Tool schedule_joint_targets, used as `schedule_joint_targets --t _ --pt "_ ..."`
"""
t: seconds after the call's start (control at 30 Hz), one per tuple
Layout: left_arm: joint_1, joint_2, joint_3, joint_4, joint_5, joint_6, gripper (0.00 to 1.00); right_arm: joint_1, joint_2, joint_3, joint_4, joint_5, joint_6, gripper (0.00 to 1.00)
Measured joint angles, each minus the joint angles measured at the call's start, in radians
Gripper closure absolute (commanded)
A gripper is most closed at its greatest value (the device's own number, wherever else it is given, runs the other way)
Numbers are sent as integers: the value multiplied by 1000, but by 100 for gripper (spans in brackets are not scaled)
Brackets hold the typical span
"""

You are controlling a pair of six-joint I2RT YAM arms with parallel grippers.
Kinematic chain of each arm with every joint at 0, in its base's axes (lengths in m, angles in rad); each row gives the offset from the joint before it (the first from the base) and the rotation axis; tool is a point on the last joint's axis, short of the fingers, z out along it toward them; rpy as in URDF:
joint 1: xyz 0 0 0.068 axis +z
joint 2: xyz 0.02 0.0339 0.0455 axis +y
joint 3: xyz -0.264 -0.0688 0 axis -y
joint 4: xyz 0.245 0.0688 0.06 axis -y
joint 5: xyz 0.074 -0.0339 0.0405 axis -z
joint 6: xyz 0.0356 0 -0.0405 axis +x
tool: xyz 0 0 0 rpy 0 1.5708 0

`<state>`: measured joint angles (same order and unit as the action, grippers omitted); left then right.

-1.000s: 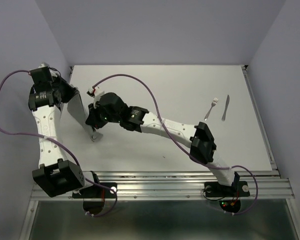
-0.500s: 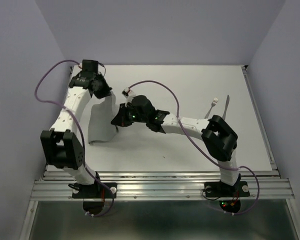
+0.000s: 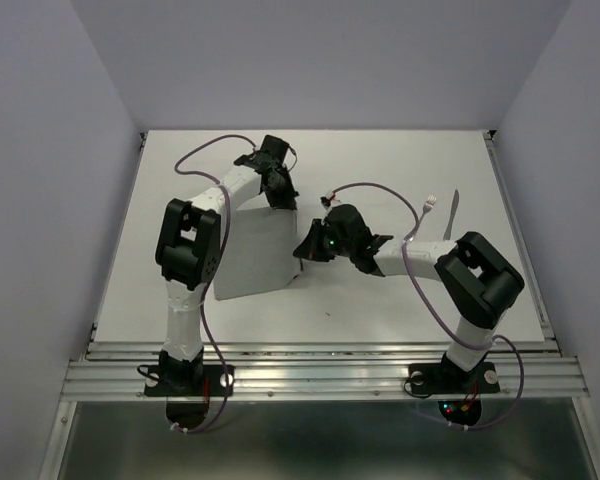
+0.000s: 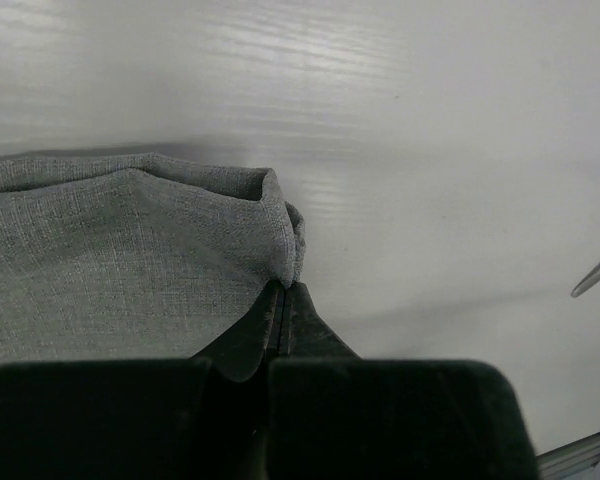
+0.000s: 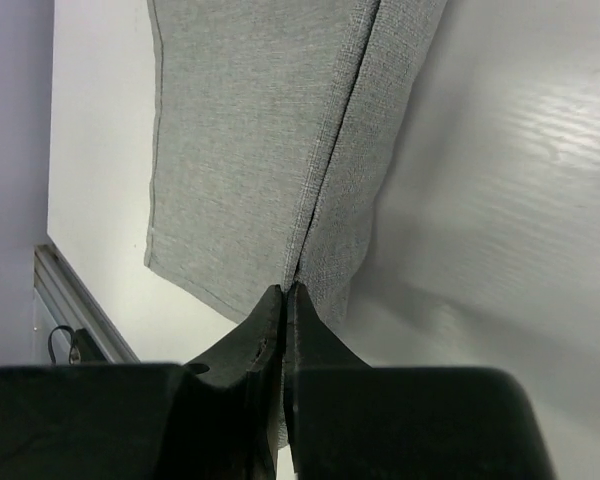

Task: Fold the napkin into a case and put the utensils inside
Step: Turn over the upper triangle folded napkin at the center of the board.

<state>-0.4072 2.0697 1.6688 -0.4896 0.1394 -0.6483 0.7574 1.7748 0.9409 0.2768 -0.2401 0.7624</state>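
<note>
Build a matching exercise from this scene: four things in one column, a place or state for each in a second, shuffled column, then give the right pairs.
Column one:
1. left fingers
2. right fingers
3. napkin
4. knife

Column two:
a. lies on the right side of the table
b. shut on the napkin's far right corner
c. grey cloth, gripped by both arms
d. shut on the napkin's near right edge

Pairs: 1-b; 2-d; 3-c; 4-a
</note>
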Motion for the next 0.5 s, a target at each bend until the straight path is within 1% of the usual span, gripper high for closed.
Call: schedule_joint_targets --t 0.1,0.23,0.5 --pt "-23 47 70 13 11 -10 100 -45 -16 -26 14 -10 -15 99" --pt "-36 77 122 2 18 -16 100 -77 -19 -55 28 -19 -50 99" --pt "-79 157 186 -30 8 -18 100 -83 -20 -92 24 -17 -116 99"
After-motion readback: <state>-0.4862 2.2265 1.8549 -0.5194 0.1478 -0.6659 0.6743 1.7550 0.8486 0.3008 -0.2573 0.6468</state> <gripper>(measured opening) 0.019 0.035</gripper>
